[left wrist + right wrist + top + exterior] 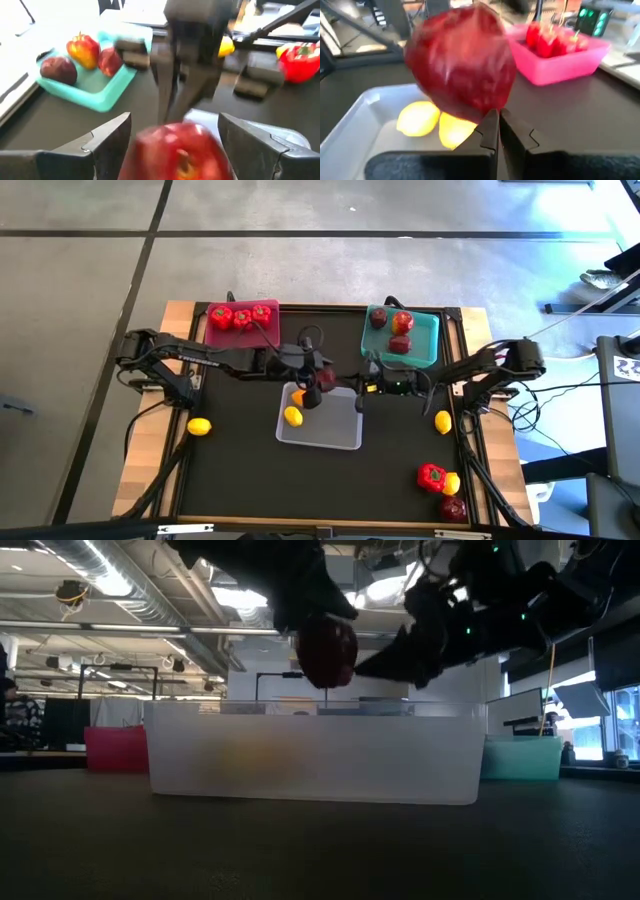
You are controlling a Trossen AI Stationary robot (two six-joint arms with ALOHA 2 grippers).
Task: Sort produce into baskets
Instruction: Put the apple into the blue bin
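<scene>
Apple [327, 650] over clear basket [315, 752], lemons [420, 119] beneath

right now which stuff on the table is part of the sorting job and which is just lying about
Job:
- apple in the left pincer
- lemons in the grey-white basket
- peppers in the pink basket
- apples in the teal basket
- loose lemon
- loose pepper

Lying about:
- cables beside the table

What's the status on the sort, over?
Left gripper holding apple above grey-white basket. Right gripper shut, empty, right beside the apple, crowding it. Two lemons in that basket.
</scene>
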